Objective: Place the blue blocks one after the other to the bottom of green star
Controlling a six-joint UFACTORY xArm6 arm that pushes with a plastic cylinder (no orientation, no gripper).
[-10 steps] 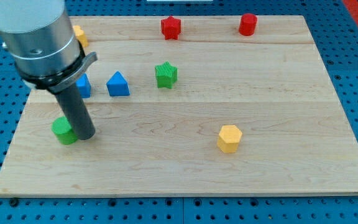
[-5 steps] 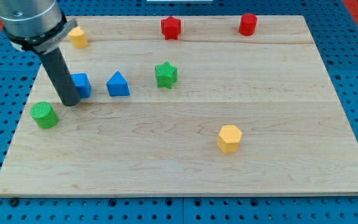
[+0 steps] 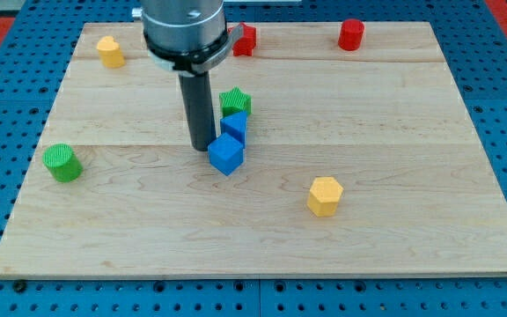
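Blocks in blue sit stacked toward the view's bottom of the green star (image 3: 235, 102): a blue block (image 3: 233, 129) touching it, a blue cube (image 3: 225, 154) below; my tip (image 3: 202, 146) stands just left of both; the end effector shows, with the rod below it; all rest on the wooden surface (image 3: 394, 220).

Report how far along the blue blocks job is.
Nearly done: both blue blocks sit in a line below the green star, the upper blue block touching it, the blue cube beneath. My tip rests at their left. Left: perhaps straightening the slightly slanted line.
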